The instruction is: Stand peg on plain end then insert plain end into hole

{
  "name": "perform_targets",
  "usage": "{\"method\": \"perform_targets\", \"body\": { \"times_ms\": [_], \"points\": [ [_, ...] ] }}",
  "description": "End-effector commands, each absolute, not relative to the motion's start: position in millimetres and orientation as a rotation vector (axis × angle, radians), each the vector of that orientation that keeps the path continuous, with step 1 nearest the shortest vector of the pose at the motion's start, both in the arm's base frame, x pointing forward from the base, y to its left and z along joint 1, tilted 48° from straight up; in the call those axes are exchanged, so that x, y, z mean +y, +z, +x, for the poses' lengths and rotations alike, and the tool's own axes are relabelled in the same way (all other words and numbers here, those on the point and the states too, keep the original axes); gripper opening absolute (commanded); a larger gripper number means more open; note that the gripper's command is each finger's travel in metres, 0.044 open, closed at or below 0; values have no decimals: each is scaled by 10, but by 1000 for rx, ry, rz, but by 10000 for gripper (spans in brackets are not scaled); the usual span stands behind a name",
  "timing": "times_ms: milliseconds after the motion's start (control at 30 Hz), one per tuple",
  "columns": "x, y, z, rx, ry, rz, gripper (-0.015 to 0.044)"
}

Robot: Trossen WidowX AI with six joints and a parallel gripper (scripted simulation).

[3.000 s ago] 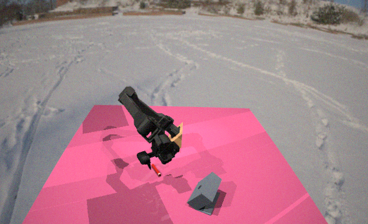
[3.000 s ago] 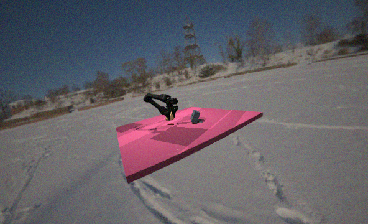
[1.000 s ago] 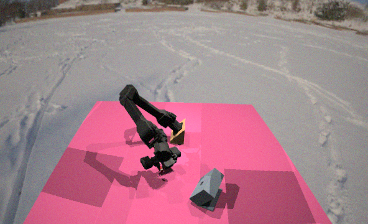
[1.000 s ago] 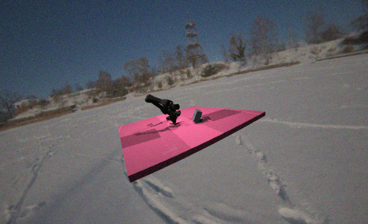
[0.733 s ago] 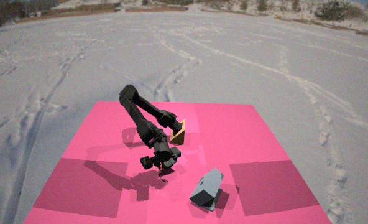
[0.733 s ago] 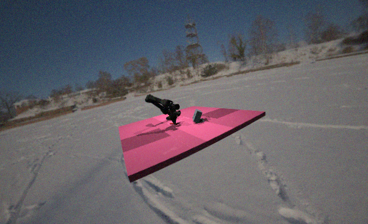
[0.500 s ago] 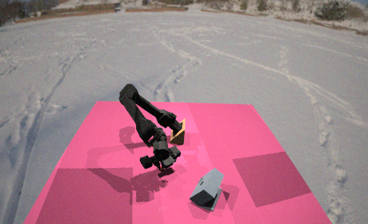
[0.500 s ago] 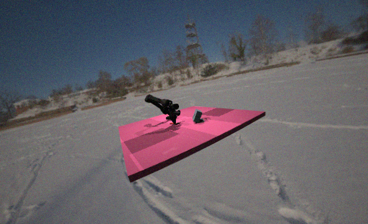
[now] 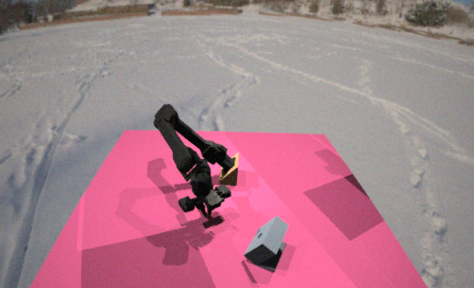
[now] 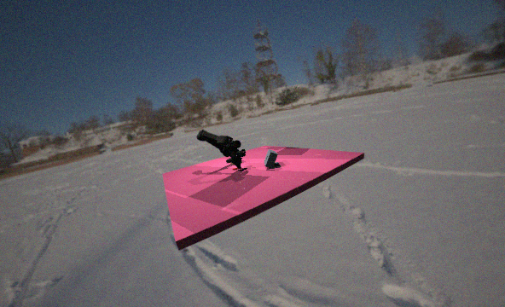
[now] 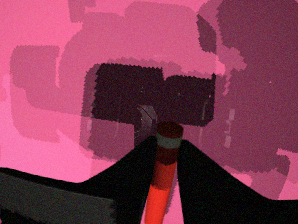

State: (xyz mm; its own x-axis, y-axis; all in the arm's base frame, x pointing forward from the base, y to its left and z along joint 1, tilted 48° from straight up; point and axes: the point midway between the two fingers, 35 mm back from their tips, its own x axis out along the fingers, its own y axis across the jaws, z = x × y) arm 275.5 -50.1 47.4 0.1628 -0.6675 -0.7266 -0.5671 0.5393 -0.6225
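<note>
The red peg (image 11: 159, 197) lies between the fingertips in the wrist view, its white band (image 11: 169, 142) near the end that points toward the camera. My gripper (image 9: 208, 215) (image 10: 239, 167) (image 11: 166, 144) is shut on the peg close to the banded end, low over the pink table. In the top view the fingers hide nearly all of the peg; whether it touches the table is not clear. The grey sloped panel (image 9: 276, 234) (image 10: 270, 159) stands to the right of the gripper in the top view, with one dark hole (image 9: 260, 235) in its face.
The pink table (image 9: 113, 160) (image 10: 218, 230) carries several dark shadows, some around the gripper. A tan wedge-shaped block (image 9: 229, 178) stands by the arm's base, behind the gripper in the top view.
</note>
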Motion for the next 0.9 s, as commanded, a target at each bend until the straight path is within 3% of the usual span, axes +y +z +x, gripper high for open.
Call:
{"method": "perform_targets", "body": {
  "times_ms": [0, 867],
  "points": [
    [-492, 480, 2729, 1476, -75, -1109, 51],
    [-451, 613, 2626, 1275, 50, -1082, 51]
  ]
}}
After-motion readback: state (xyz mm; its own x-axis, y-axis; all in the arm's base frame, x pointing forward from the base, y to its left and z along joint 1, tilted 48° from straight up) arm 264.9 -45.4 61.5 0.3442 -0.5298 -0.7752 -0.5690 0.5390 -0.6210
